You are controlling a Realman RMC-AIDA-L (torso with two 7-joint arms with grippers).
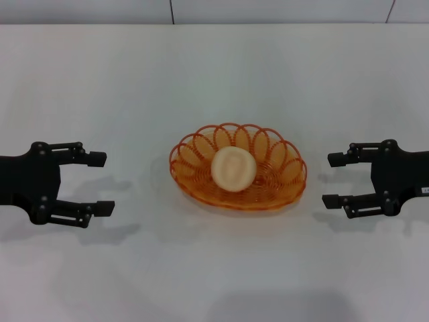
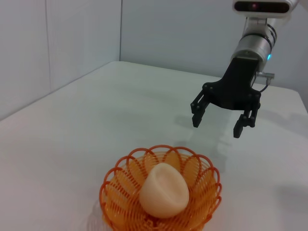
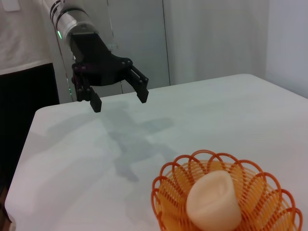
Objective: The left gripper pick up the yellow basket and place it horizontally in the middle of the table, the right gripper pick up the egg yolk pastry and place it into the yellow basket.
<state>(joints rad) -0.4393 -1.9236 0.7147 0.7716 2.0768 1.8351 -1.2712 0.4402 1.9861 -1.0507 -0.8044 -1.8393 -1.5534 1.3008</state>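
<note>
The yellow basket [image 1: 238, 168] lies with its long side across the middle of the table [image 1: 214, 74]. The egg yolk pastry [image 1: 232, 168] rests inside it, near its middle. The basket [image 2: 161, 195] and pastry [image 2: 164, 191] also show in the left wrist view, and the basket [image 3: 224, 197] and pastry [image 3: 213, 202] in the right wrist view. My left gripper [image 1: 100, 184] is open and empty, left of the basket and apart from it; it also shows in the right wrist view [image 3: 119, 99]. My right gripper [image 1: 333, 180] is open and empty, right of the basket; it also shows in the left wrist view [image 2: 217, 125].
The white tabletop stretches around the basket on all sides. A grey wall [image 1: 268, 10] runs along the table's far edge. A dark panel [image 3: 24, 120] stands beyond the table's left side in the right wrist view.
</note>
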